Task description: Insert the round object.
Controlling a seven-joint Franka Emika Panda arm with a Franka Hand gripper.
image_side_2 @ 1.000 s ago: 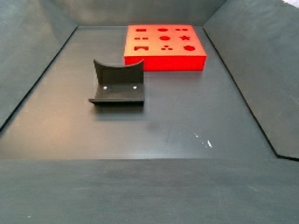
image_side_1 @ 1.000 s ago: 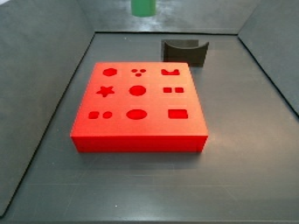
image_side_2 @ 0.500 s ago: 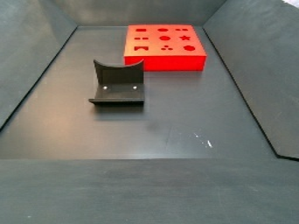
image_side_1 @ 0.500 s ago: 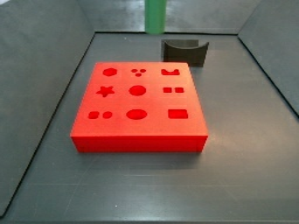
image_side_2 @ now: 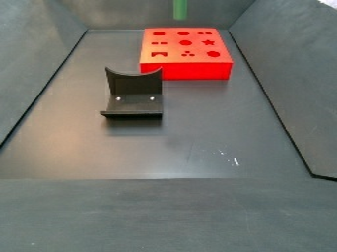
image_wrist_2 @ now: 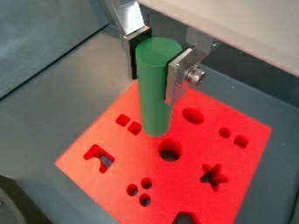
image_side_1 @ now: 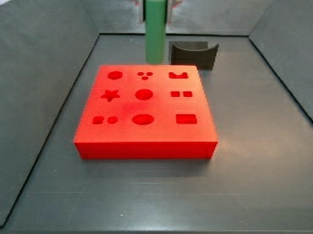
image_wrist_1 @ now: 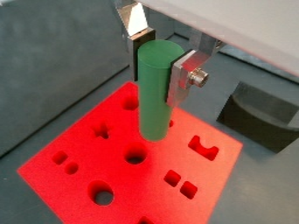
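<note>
My gripper (image_wrist_1: 160,68) is shut on the round object, a long green peg (image_wrist_1: 156,87), and holds it upright by its upper end. It also shows so in a wrist view (image_wrist_2: 156,83). The peg hangs over the red block (image_wrist_1: 82,162), its lower end above the block's top and close to the middle round hole (image_wrist_1: 135,157). That hole also shows in a wrist view (image_wrist_2: 170,151). In a side view the peg (image_side_1: 156,32) comes down from the top edge over the block's (image_side_1: 145,132) far side. Only its tip (image_side_2: 180,9) shows in a side view.
The dark curved fixture (image_side_1: 195,53) stands on the floor behind the block, also seen in a side view (image_side_2: 132,94) and a wrist view (image_wrist_1: 263,114). The block has several shaped holes. Grey walls enclose the floor.
The peg has come down: a second ago only its tip showed at the top of a side view, now a long stretch reaches nearly to the block's far edge.
</note>
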